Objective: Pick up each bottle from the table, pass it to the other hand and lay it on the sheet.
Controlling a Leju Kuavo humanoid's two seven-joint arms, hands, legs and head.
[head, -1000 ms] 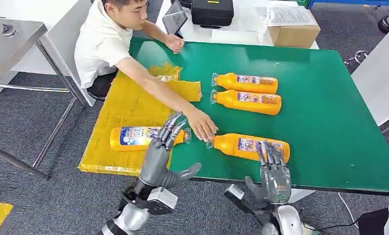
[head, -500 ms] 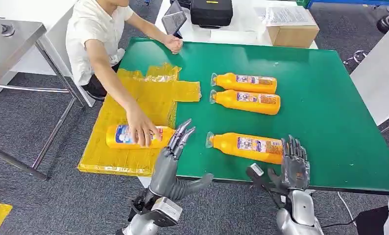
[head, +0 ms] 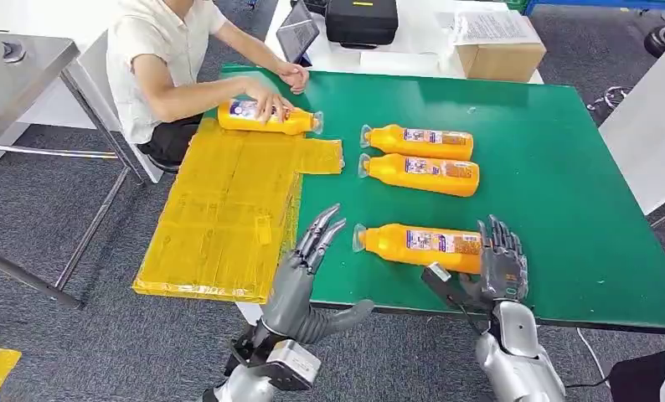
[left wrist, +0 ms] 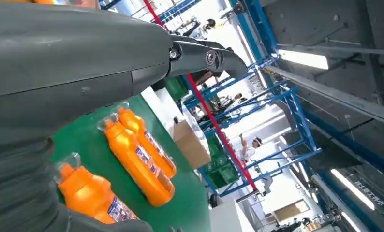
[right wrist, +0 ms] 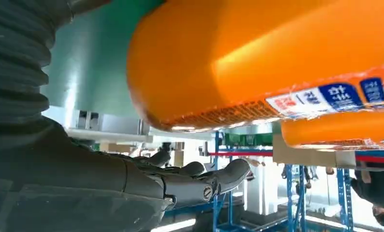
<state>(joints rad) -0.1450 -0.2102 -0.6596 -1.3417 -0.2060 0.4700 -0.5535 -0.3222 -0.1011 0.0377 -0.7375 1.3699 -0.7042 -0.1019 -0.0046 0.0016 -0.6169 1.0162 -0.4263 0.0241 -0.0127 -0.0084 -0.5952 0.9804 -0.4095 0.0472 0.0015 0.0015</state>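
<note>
Three orange bottles lie on the green table point(head: 564, 193): two side by side at the back point(head: 421, 141) point(head: 425, 172) and one near the front edge point(head: 420, 245). My right hand point(head: 502, 266) stands open at that near bottle's base end, fingers spread upward; the right wrist view has the bottle point(right wrist: 258, 53) close over the fingers point(right wrist: 199, 181). My left hand point(head: 311, 272) is open with straight fingers, at the table's front edge beside the yellow sheet point(head: 220, 209). A person's hand holds another bottle point(head: 266, 115) at the sheet's far end. The left wrist view looks past the thumb point(left wrist: 199, 53) at the bottles point(left wrist: 137, 159).
A person sits at the table's far left corner, one fist on the green top. Behind the table stand a tablet point(head: 298, 35), a black case point(head: 363, 21) and a cardboard box point(head: 501, 54). A grey metal table point(head: 19, 67) stands left, a white surface point(head: 647, 126) right.
The person picked the bottle off the near part of the sheet and carried it to the sheet's far end. My right hand shifted right, to the near bottle's base. My left hand drew back slightly.
</note>
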